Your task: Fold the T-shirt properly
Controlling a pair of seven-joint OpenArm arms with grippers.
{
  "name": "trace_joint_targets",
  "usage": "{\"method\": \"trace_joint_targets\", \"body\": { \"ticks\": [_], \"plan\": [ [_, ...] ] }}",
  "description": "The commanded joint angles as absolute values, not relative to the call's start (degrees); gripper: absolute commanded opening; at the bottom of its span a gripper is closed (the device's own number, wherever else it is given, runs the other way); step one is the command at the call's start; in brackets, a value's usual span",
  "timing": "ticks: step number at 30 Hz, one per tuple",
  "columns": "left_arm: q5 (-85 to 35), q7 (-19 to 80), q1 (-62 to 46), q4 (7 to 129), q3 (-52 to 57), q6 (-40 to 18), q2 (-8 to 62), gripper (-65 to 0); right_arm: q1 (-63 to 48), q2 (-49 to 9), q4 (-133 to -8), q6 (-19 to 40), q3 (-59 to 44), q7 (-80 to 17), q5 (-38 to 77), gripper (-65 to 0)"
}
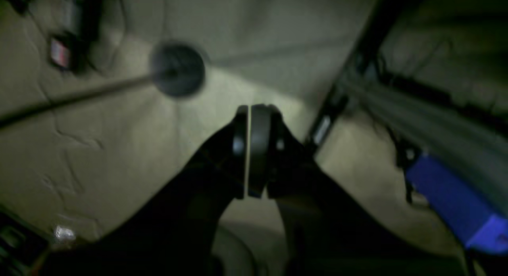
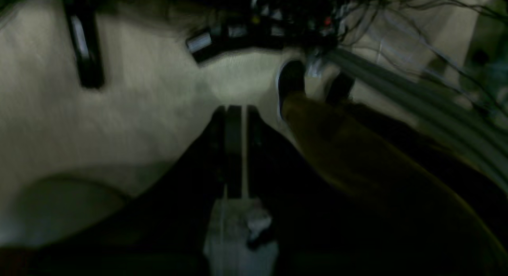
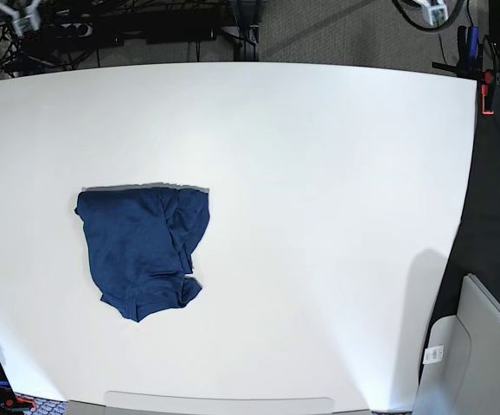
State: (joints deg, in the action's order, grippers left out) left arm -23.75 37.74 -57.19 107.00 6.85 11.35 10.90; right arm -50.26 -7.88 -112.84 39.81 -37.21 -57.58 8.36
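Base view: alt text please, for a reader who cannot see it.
A dark navy T-shirt lies folded into a compact, slightly uneven bundle on the left half of a white table. No arm or gripper reaches over the table; cables and dark equipment line the far edge.

Both wrist views are dark and smeared by motion blur. In the left wrist view, a round dark disc on a thin rod is too blurred to identify, and a blue object is cut off by the right edge. In the right wrist view, cables and boxes along the top merge into a dark tangle. In the base view, only parts of both arms show at the top edge, and the T-shirt lies bunched, its sleeves and neckline hidden in the folds.
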Motion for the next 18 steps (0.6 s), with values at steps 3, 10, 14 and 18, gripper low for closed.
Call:
{"method": "trace_joint_targets", "body": {
  "ticks": [3,10,14,18],
  "plan": [
    [-23.8,37.4,-54.5,101.1,4.5,11.7,11.1,-64.8,-48.7,-7.5,-109.3,40.0,-31.0,-57.5,2.9,-64.0],
    [-23.8,33.0,-46.1,84.8,-1.9,11.7,11.2,-64.8,-36.5,-4.9,-90.9,40.0,-24.9,-56.2,-6.8,-64.0],
    [-23.8,30.0,-38.7,71.2,-4.9,11.7,11.2,-64.8,-28.7,-3.8,-76.5,40.0,-24.8,-51.0,-11.4,-64.0],
    [-23.8,26.3,-31.4,58.5,-7.4,11.7,11.2,-64.8,-20.7,-4.2,-60.4,40.0,-21.8,-44.2,-13.1,-64.0]
  ]
}}
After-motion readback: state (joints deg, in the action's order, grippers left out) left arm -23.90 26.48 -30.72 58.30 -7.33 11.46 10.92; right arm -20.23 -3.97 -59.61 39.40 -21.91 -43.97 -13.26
